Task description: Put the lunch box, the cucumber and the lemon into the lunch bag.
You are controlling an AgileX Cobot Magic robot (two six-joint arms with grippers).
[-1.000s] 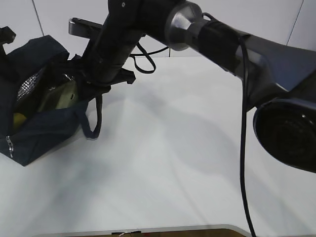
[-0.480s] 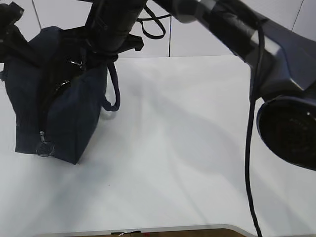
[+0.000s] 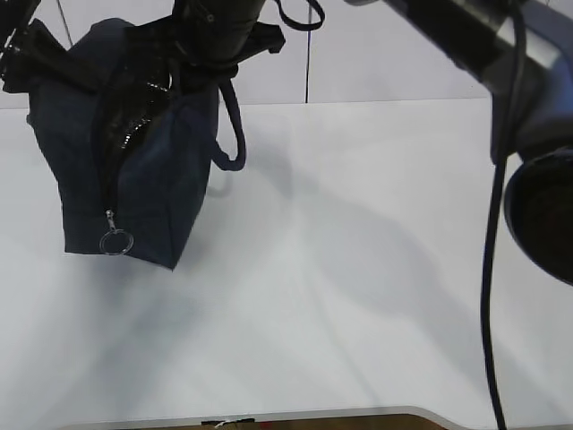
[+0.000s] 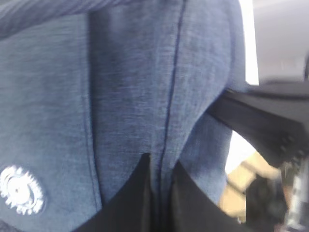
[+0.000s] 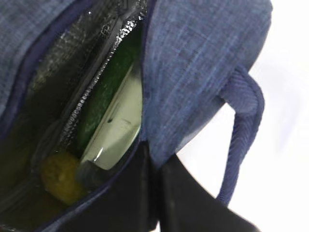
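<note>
The bag (image 3: 134, 152) is hiding most of its contents: only slivers of the box (image 5: 118, 128), cucumber (image 5: 108, 84) and lemon (image 5: 60, 176) are showing through the opening. The exterior view's top edge is cutting off both grippers. The left wrist view is blurring.

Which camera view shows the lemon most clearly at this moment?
The right wrist view is best: it looks into the open lunch bag, where the lemon lies low beside the lunch box and the cucumber. The exterior view shows only the bag's dark outside, and the left wrist view only blue fabric; neither shows the lemon.
</note>
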